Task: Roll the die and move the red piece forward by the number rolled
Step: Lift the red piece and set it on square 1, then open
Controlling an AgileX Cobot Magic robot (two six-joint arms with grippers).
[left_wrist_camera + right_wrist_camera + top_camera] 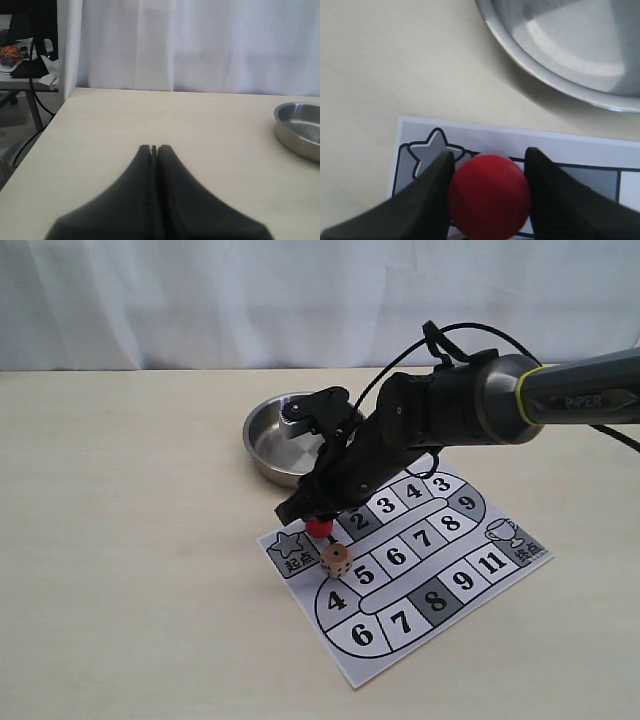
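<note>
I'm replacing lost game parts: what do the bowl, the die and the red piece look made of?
By looks: the bowl is metal, probably stainless steel, with mirror-like reflections; the die seems wood, matte tan with dark pips; the red piece may be plastic or painted wood, smooth, evenly red, with a slight sheen.

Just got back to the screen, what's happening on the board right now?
The right gripper is closed on the red piece at the star-marked end of the numbered board, near the steel bowl. The die lies on the board next to square 5, so the roll looks done; its top face is too small to read. The left gripper is shut, over bare table away from the board.
</note>
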